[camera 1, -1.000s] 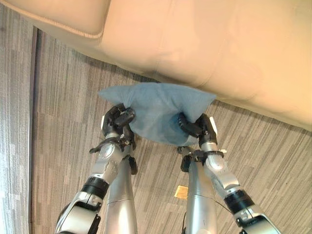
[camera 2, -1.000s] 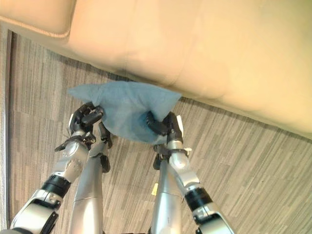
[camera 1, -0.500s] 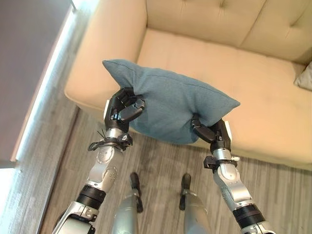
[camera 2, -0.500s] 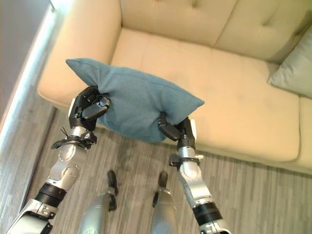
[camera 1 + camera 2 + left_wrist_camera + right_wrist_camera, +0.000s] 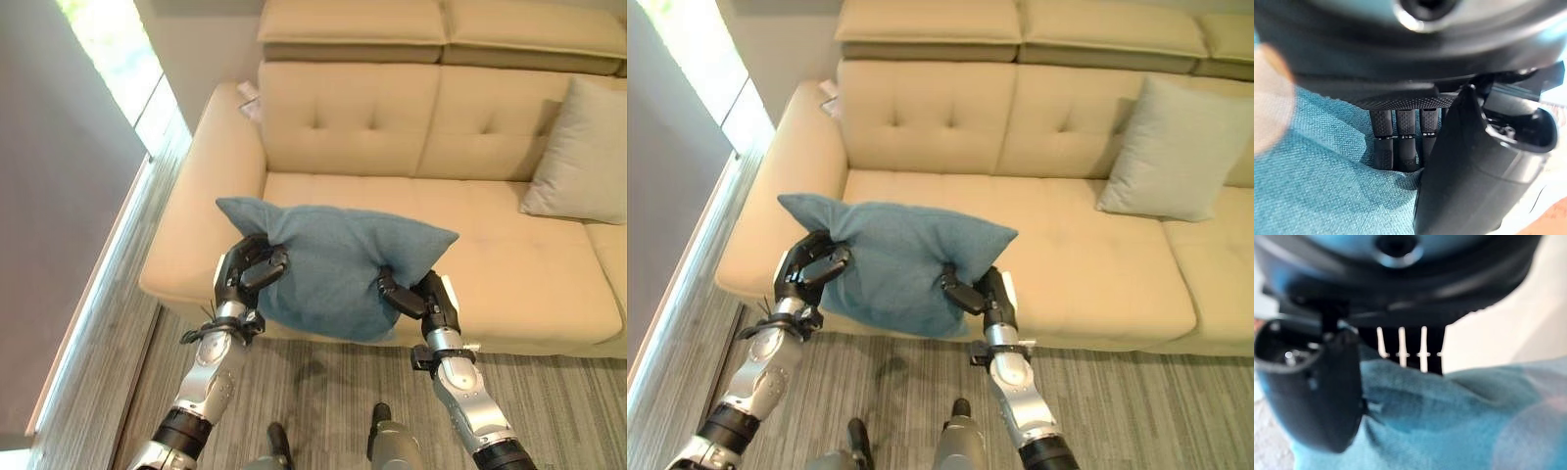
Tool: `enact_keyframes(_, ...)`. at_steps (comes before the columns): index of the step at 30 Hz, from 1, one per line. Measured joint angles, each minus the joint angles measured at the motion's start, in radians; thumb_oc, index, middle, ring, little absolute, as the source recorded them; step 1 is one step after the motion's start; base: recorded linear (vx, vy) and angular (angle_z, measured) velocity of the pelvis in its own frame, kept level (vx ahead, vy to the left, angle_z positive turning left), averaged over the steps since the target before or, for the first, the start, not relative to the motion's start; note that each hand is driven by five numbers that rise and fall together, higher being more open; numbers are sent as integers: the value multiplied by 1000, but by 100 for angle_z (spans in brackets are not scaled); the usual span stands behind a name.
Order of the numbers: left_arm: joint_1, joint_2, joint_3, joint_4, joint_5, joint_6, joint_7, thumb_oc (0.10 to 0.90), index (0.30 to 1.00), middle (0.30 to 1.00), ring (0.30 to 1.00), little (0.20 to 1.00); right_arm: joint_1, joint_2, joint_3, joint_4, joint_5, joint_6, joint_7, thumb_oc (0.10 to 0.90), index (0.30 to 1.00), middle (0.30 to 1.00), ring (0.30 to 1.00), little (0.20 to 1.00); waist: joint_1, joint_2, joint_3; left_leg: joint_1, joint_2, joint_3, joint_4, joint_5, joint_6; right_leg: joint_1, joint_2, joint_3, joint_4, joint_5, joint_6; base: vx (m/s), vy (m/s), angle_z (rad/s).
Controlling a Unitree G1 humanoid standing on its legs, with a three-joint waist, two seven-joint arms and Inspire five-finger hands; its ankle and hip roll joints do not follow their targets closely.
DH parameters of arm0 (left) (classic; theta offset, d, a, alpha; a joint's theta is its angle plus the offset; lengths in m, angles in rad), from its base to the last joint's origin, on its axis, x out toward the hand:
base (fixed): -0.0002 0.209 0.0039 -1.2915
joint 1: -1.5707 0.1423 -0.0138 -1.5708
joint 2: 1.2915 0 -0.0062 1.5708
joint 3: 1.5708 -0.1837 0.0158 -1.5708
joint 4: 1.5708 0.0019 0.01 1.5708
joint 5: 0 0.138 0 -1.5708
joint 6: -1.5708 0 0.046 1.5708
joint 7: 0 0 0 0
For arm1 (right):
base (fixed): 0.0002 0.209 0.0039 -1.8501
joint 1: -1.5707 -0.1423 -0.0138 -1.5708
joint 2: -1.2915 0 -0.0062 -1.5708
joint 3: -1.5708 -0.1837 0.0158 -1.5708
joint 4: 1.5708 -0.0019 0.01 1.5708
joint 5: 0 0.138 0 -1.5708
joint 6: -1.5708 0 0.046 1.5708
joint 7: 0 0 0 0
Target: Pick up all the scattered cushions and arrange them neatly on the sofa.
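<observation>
The beige sofa [image 5: 509,264] is stretching across the scene in front of me, its seat bare on the near, left-hand end. A pale grey cushion [image 5: 1176,147] is already leaning upright against the backrest toward the right, so that part of the job looks done.

I am holding the blue cushion [image 5: 333,264] in the air between both hands, over the front edge of the seat and not yet resting on it. My left hand [image 5: 247,277] is gripping its left side with fingers curled into the fabric, and my right hand [image 5: 423,302] is pinching its lower right edge the same way. I judge that setting this cushion down and propping it against the backrest is what is left; I cannot tell whether more cushions are lying on the striped grey floor [image 5: 323,372].

The head views are giving the whole layout. The left wrist view is adding what they lack: my fingers [image 5: 1400,139] pressing deep into the blue weave, the thumb closing over them. The right wrist view is showing fabric bunching under that thumb.
</observation>
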Motion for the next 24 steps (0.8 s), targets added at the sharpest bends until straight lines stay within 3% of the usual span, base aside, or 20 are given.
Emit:
enact_keyframes(1,1,-3,0,5,1,8,-2,400,300,300,300,300,12,-3,3,-1,0,1,0,400,300,300,300,300,-10,-2,-6,21,6,-11,-12,8,-28,22,13,-5,-65,83,-23,252,-312,20)
enact_keyframes(2,10,-27,0,23,12,17,-6,400,300,300,300,300,31,-7,0,0,2,9,0,400,300,300,300,300,-9,25,-15,46,43,-19,-19,16,-62,65,66,-1,-82,110,-75,289,-439,12)
enact_keyframes(3,26,-38,0,23,18,19,-6,400,300,300,300,300,43,-8,0,0,3,17,0,400,300,300,300,300,1,36,-24,52,65,-20,1,14,-60,86,87,-8,-94,121,-102,109,-241,-9)
enact_keyframes(4,32,-42,0,23,19,19,-9,400,300,300,300,300,43,-13,-1,3,3,16,1,400,300,300,300,300,3,43,-28,48,77,-26,31,31,-74,90,111,-3,-88,88,-100,198,-452,-12)
enact_keyframes(5,31,-50,0,33,19,20,-17,400,300,300,300,300,45,-17,-6,4,4,18,1,400,300,300,300,300,0,33,-29,-28,104,-38,210,-1,-84,98,107,-7,-72,80,-132,69,-220,-13)
enact_keyframes(7,32,-64,1,54,18,20,-18,400,300,300,300,300,44,-28,-3,4,5,18,1,400,300,300,300,300,9,30,-28,-105,138,-72,411,4,-90,109,122,1,-41,46,-161,72,-212,-24)
enact_keyframes(8,41,-75,1,69,17,20,-18,400,300,300,300,300,45,-35,-1,4,6,18,1,400,300,300,300,300,13,36,-31,-132,157,-94,510,48,-78,134,149,4,-37,26,-176,132,-164,-40)
enact_keyframes(9,47,-78,1,77,17,20,-18,400,300,300,300,300,46,-37,2,2,6,18,1,400,300,300,300,300,17,31,-33,-134,163,-127,565,84,-98,160,150,20,-41,9,-180,174,-67,-43)
enact_keyframes(10,47,-83,0,79,17,20,-19,400,300,300,300,300,41,-45,1,-1,7,18,-1,400,300,300,300,300,20,32,-34,-166,162,-134,640,85,-102,168,160,32,-41,-18,-204,306,-43,-38)
enact_keyframes(11,45,-99,-3,86,19,20,-37,400,300,300,300,300,38,-53,-10,-5,23,17,-7,400,300,300,300,300,28,29,-36,-215,99,-140,713,4,-96,179,170,71,-60,-20,-207,291,43,-45)
enact_keyframes(12,48,-107,-11,87,18,21,-36,400,300,300,300,300,35,-53,-16,-4,24,18,-13,400,300,300,300,300,45,20,-31,-233,41,-129,663,-54,-55,199,171,91,-94,-6,-201,212,48,-47)
enact_keyframes(14,52,-108,-16,92,18,22,-29,400,300,300,300,300,36,-54,-17,-4,25,18,-16,400,300,300,300,300,60,16,-30,-248,6,-80,533,-62,-39,218,187,105,-111,-5,-203,172,80,-45)
enact_keyframes(15,52,-104,-12,96,18,23,-28,400,300,300,300,300,38,-61,-8,-6,25,17,-20,400,300,300,300,300,58,18,-32,-269,4,-75,431,-55,-36,230,208,91,-119,7,-223,265,107,-40)
enact_keyframes(16,54,-104,-7,98,17,23,-27,400,300,300,300,300,39,-58,9,-5,25,18,-24,400,300,300,300,300,63,15,-30,-278,-2,-99,309,-39,-59,241,229,114,-125,-11,-209,303,86,-43)
enact_keyframes(17,55,-106,-1,102,17,22,-27,400,300,300,300,300,38,-65,18,-1,26,19,-26,400,300,300,300,300,75,15,-31,-283,-8,-195,209,-12,-84,248,246,133,-136,-15,-202,260,69,-69)
enact_keyframes(18,60,-106,2,110,17,22,-25,400,300,300,300,300,38,-67,30,4,25,19,-25,400,300,300,300,300,94,15,-30,-293,2,-245,175,14,-88,257,264,158,-139,-16,-204,270,92,-64)
enact_keyframes(19,63,-107,3,124,16,22,-23,400,300,300,300,300,47,-66,33,5,24,21,-24,400,300,300,300,300,94,13,-29,-271,11,-252,181,15,-89,276,268,161,-148,-14,-209,236,110,-49)
enact_keyframes(22,69,-119,-2,137,19,26,-25,400,300,300,300,300,66,-80,32,5,22,24,-22,400,300,300,300,300,75,45,-35,-153,38,-226,117,67,-75,322,284,160,-167,-31,-204,244,130,0)
enact_keyframes(23,73,-128,-3,136,18,26,-24,400,300,300,300,300,67,-83,28,4,21,24,-22,400,300,300,300,300,73,59,-41,-119,30,-224,98,115,-60,324,291,160,-165,-39,-192,219,139,12)
enact_keyframes(24,70,-131,-4,136,19,27,-25,400,300,300,300,300,66,-78,19,3,19,24,-22,400,300,300,300,300,60,57,-41,-107,25,-225,78,110,-55,326,281,153,-163,-47,-180,221,146,17)
